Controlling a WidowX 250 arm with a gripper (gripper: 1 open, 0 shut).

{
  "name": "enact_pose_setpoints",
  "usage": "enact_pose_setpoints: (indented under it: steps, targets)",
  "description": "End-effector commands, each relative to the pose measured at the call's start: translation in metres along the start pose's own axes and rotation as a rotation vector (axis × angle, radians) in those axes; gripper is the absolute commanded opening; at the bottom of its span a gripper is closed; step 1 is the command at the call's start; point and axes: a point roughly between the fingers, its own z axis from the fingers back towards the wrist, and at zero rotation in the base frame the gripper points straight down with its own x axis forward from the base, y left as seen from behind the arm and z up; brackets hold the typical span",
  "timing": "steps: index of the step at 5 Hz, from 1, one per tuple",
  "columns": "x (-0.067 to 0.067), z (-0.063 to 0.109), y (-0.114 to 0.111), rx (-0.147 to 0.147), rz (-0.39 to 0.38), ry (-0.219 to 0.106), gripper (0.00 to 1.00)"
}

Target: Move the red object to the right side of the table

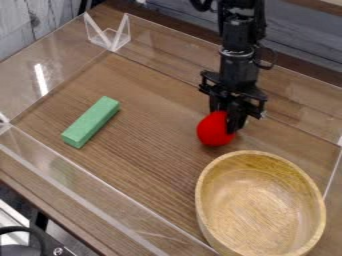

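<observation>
The red object (213, 130) is a small rounded red toy low over the dark wood-grain table (147, 165), just beyond the bowl's rim; whether it touches the wood I cannot tell. My gripper (233, 121) points straight down from the black arm, its dark fingers shut on the toy's upper right side. The toy's left and lower parts show clearly; its right side is hidden behind the fingers.
A round light wooden bowl (261, 205) sits at the front right, close below the toy. A green rectangular block (90, 121) lies at the left. Low clear acrylic walls (80, 190) border the tabletop, with a clear bracket (107, 33) at the back left.
</observation>
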Motion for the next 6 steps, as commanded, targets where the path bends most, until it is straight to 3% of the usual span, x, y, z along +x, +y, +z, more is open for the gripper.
enact_pose_setpoints:
  steps: [1,3,6]
  targets:
    - [0.014,0.016,0.000,0.012,-0.008,-0.061,0.00]
    - [0.018,0.011,0.003,0.015,0.002,-0.061,0.00]
    - [0.013,0.004,0.004,0.018,0.016,-0.060,0.00]
